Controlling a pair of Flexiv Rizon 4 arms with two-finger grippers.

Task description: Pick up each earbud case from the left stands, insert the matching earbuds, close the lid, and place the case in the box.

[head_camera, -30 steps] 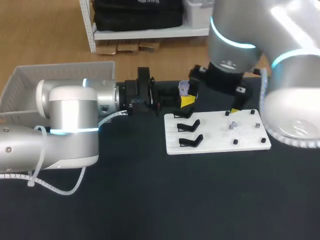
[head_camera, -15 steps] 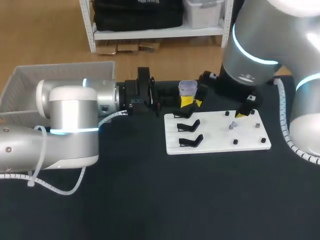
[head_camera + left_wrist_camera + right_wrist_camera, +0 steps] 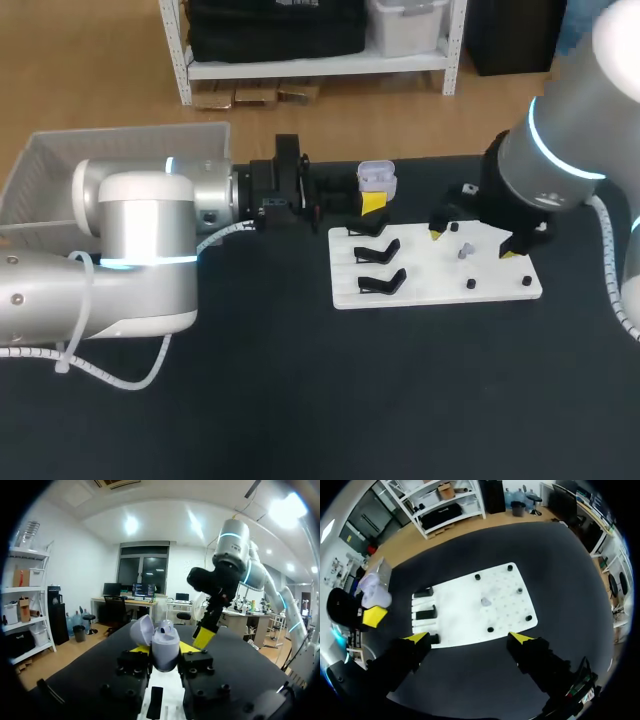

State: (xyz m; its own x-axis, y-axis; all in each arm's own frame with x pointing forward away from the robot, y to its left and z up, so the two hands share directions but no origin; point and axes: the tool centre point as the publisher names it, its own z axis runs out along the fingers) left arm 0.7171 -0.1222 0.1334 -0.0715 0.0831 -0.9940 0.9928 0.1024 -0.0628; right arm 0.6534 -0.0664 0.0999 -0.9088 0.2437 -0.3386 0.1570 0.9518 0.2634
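Lavender plastic marks the earbud case (image 3: 377, 177), which sits just above the centre of the head view with its lid tipped open. The left gripper (image 3: 372, 203) reaches in from the left side of the frame and clamps the case between its two yellow-tipped fingers, holding it above the dark table (image 3: 300, 400). In the left wrist view the earbud case (image 3: 165, 647) is pressed from both sides by the left gripper (image 3: 165, 653), and a white earbud (image 3: 166, 626) shows in its open top.

Right of centre lies a white board (image 3: 440, 290) with three black stands (image 3: 378, 250) at its left end. A small pale earbud (image 3: 463, 252) rests on its right half.

The right gripper (image 3: 472, 243) hangs over that half, fingers spread wide and holding nothing. From the right wrist view, the right gripper (image 3: 469, 638) straddles the board's (image 3: 465, 605) near edge, with the loose earbud (image 3: 486, 601) ahead of it.

A white slatted box (image 3: 60, 160) stands at the upper left.
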